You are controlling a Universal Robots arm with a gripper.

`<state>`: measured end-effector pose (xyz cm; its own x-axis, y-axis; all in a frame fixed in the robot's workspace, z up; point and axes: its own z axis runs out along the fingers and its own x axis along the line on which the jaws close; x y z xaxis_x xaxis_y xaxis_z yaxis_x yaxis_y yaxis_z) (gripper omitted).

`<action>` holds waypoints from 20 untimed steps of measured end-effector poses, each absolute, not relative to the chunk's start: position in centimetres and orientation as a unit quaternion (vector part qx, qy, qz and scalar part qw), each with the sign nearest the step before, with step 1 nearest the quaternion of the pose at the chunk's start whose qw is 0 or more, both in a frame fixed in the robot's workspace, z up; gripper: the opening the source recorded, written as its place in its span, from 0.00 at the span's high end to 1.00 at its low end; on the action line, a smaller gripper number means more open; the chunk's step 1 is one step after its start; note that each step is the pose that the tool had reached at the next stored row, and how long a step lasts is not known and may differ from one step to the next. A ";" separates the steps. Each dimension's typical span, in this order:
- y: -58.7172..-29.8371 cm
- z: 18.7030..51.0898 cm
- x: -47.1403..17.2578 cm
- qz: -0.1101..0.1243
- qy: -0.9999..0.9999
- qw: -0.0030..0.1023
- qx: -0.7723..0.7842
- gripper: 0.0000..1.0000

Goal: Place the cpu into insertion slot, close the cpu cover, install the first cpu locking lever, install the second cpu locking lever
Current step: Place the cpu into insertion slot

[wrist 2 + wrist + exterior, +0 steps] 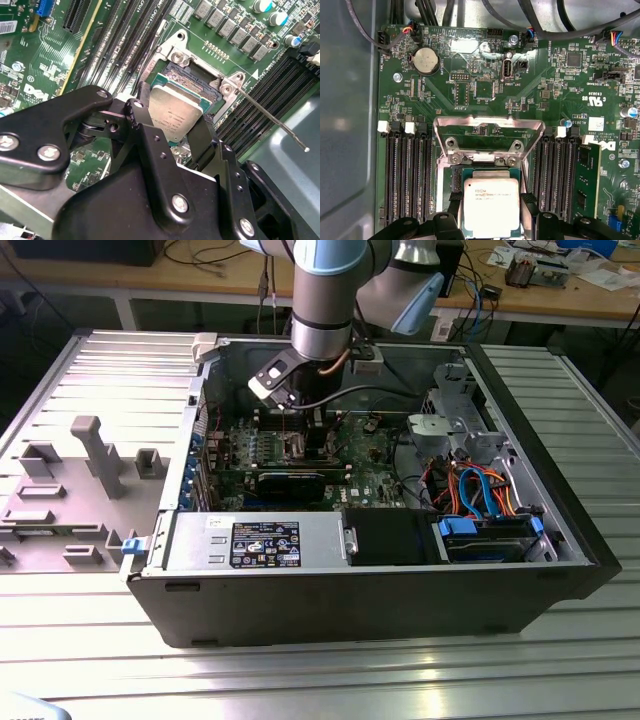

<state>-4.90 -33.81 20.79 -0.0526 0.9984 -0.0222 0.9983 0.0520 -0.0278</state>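
On the ribbed metal counter (320, 670) lies an open computer case (400, 590). Inside, the tool (175, 116) grips the one cpu (491, 207) by its edges, just over the one insertion slot (186, 75); I judge it not seated. Beyond, the single cpu cover (487, 121) stands open and one locking lever (272, 116) is free, so all four steps remain

Silver-grey arm (320, 310), pale blue joint caps (415, 305), black claw (172, 117), silver screws (180, 202)
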 end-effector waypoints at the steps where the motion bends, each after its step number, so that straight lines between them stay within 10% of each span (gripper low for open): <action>1: -33.8 20.8 -5.0 0.018 -0.725 0.001 -0.688 0.45; 20: -33.2 20.2 -5.2 0.018 -0.713 0.002 -0.701 0.45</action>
<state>-5.22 -33.19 20.21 -0.0181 0.9996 -0.0227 0.9995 0.0175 -0.0279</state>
